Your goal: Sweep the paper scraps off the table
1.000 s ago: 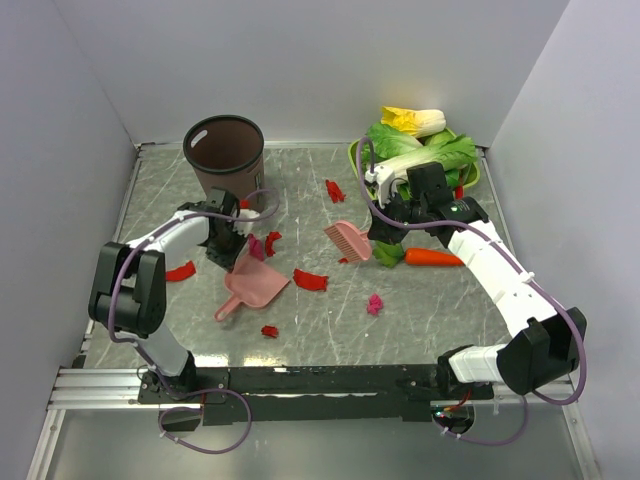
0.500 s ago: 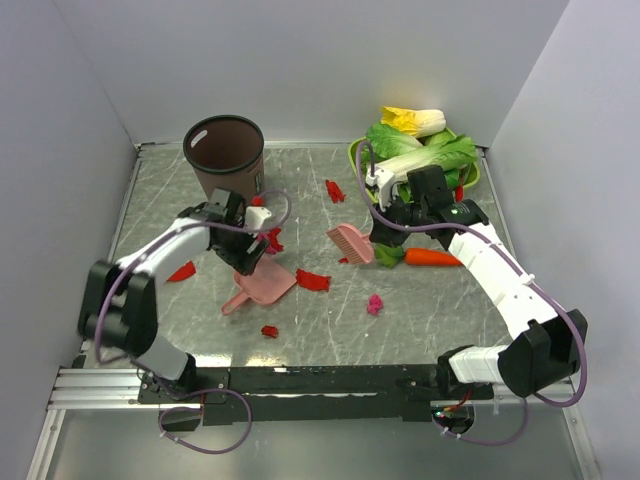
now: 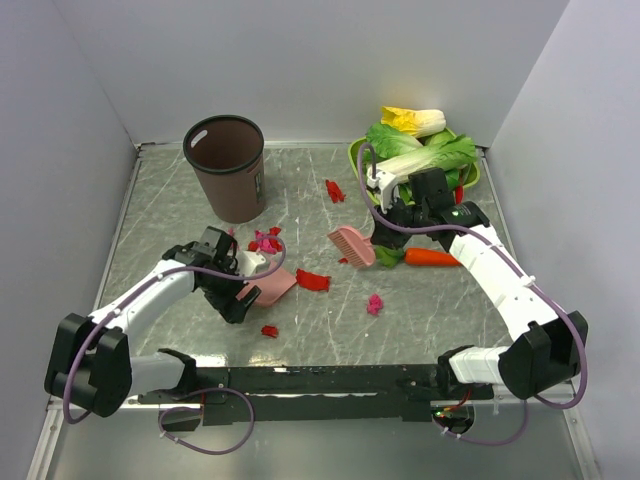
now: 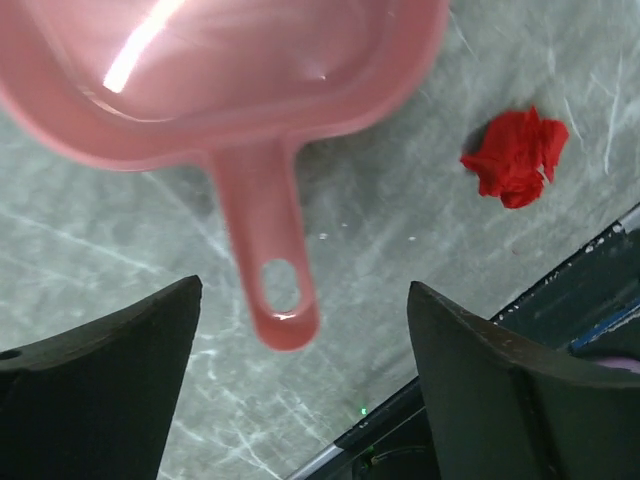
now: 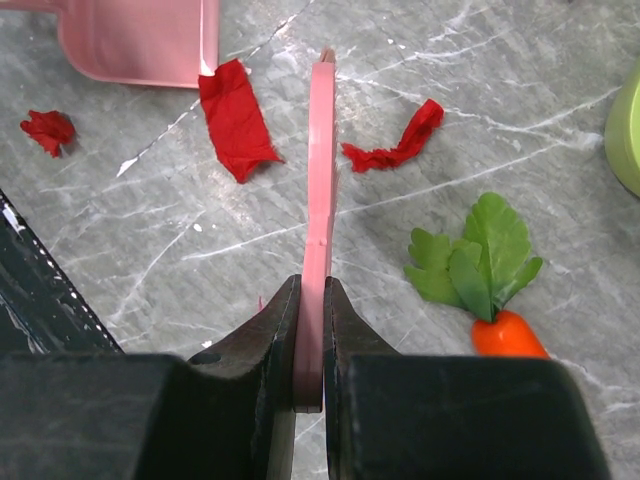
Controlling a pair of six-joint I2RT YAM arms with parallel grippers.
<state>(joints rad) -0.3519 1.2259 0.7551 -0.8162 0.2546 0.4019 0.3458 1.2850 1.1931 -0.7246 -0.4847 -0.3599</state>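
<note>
My left claw (image 4: 302, 330) is released, its fingers spread wide, low over the front left of the table (image 3: 420, 320). The dustpan (image 3: 270, 287) lies flat there, and its handle sits between my fingers, touching neither. A small red scrap (image 4: 515, 157) lies just right of the handle, near the front rail. The bin (image 3: 225, 165) stands upright well behind, toward the back left.

The other scraps are all on the table. A red and magenta clump (image 3: 266, 240) sits at the dustpan's far edge. A flat red strip (image 3: 311, 280) is just right of the pan. A red bit (image 3: 334, 190) lies farther back, near the middle. A magenta bit (image 3: 375, 303) lies toward the front, right of centre. A red twist (image 5: 395, 140) lies beside the brush (image 3: 352, 243).

My right claw (image 5: 310, 300) is clenched on that brush, which shows edge-on in my wrist view. I cannot tell whether it touches the table. The carrot (image 3: 432, 257) lies just right of this claw, its leaves toward the brush. The bowl (image 3: 352, 155) of greens sits at the back right.
</note>
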